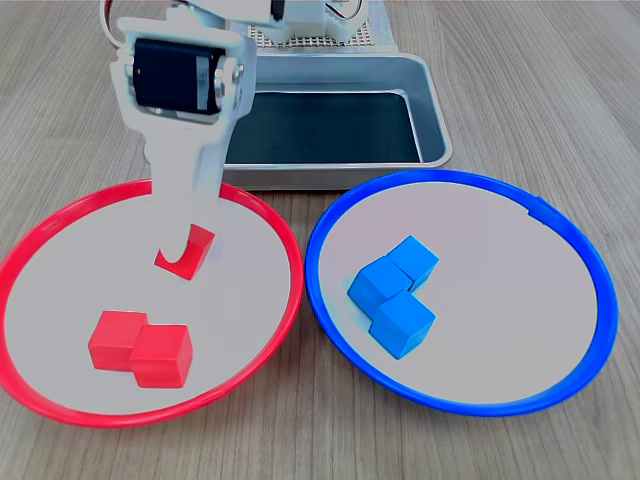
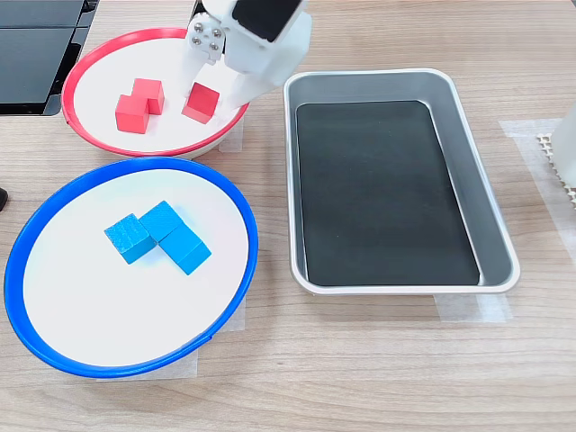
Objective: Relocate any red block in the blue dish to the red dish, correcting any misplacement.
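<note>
While the red block [image 1: 192, 253] is held low inside the red dish [image 1: 60, 215], at its twelve o'clock, the tool [image 1: 183, 252] is seen clamped on it; if lifted unreleased, the block could be dragged out.

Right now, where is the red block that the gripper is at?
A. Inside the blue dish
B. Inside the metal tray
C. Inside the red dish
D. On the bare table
C: in both exterior views the red block at the gripper is over the pale inside of the red dish; the blue dish holds only blue blocks.
</note>
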You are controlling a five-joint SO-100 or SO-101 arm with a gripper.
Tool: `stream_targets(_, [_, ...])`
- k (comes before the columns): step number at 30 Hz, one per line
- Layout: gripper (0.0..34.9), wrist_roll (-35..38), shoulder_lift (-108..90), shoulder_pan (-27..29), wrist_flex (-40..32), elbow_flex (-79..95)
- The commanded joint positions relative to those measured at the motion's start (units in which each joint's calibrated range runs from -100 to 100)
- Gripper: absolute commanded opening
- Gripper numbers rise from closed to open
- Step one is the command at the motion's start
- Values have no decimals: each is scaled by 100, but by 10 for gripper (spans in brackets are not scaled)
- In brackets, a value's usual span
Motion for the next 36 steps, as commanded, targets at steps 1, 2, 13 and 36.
stream_targets(1, [3,-54,158,-87,-50,-401])
stream_targets(2, [3,-59,201,-87,-50,-446])
stream_targets(13, [8,-98,721,-144,32,-1102])
stream_targets(36, [173,39,414,35,899,-1693])
